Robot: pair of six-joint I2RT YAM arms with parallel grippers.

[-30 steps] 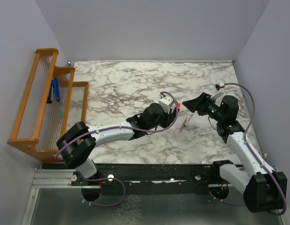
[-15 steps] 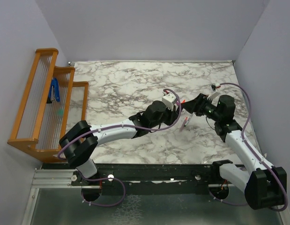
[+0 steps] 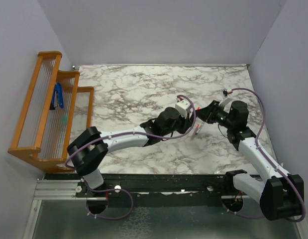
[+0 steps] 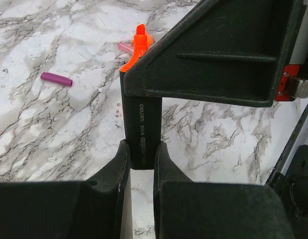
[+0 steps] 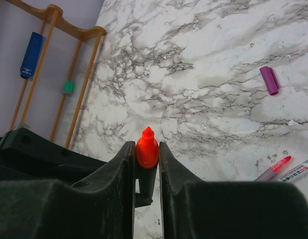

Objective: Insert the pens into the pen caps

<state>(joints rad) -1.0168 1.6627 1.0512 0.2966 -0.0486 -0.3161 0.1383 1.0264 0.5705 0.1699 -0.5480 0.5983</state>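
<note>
The left hand [image 4: 141,149] is clamped tight on the black marker [image 4: 141,124], holding it above the counter [image 4: 54,124]. The right hand [image 5: 146,147] pinches the marker's orange tip [image 5: 147,139]. With both hands gripping, any off-line pull could twist the marker loose and drop it.

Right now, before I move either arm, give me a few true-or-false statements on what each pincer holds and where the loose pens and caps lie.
1. The left pincer grips the barrel of the black marker. True.
2. The magenta cap is fitted on a pen. False: it lies loose on the marble table.
3. The right pincer has its fingers closed on the marker's orange end. True.
4. The two thin pens stand in the wooden rack. False: they lie side by side on the table; the rack holds a blue-handled tool.
</note>
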